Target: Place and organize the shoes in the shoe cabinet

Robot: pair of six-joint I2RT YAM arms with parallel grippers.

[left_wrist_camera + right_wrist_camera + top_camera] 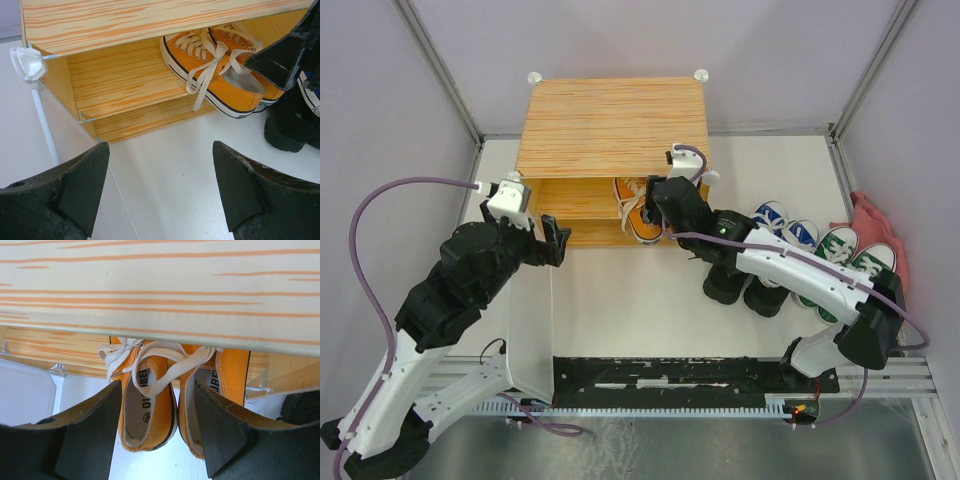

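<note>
Light, soft-sided orange sneakers (pixel 147 410) seem best pinched at their stiffer heels by the right gripper (pixel 157 385), spread wide and empty.

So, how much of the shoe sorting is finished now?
Partly done: orange sneakers on the cabinet shelf, heels overhanging. In hand: the open right gripper sits at those heels; the left gripper is open, empty. Remaining: black boots, blue sneakers, green sneakers on the table.
</note>
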